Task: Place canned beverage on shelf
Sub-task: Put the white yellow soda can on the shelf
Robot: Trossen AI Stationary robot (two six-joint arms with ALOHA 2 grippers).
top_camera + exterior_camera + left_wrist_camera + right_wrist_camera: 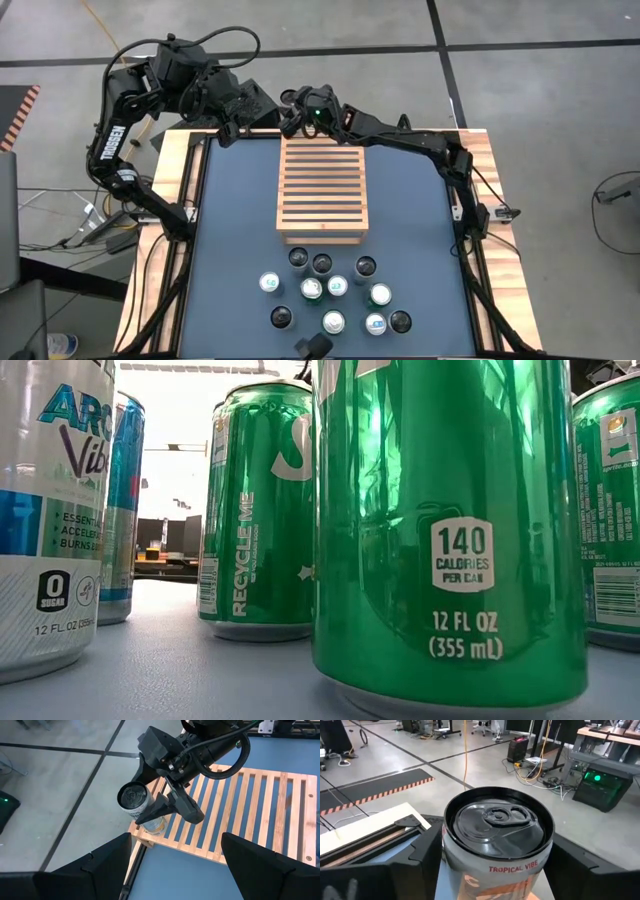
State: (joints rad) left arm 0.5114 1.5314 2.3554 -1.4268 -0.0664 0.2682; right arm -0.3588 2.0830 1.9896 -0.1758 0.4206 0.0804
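We saw can (pixel 134 800) upright on shelf (pixel 260 810) far corner, between right gripper (pixel 162 812) fingers, whose grip state we couldn't tell. Left gripper (pixel 175 865) part open, near, waiting.

Table: you have a blue top (pixel 230 220) framed by a light wooden border (pixel 505 290).
Floor: grey concrete (pixel 540 90) lies around your table, crossed by dark seams.
Hazard strip: look for orange-and-white striping (pixel 385 795) on the floor beyond the table's edge.
Yellow cable: you can follow it (pixel 465 750) running across the floor into the room.
Black box: yours to spot by its green light (pixel 602 785), with a tangle of cords (pixel 545 772) just beside it.
Table front: a small dark block (pixel 313 346) sits at the near edge.
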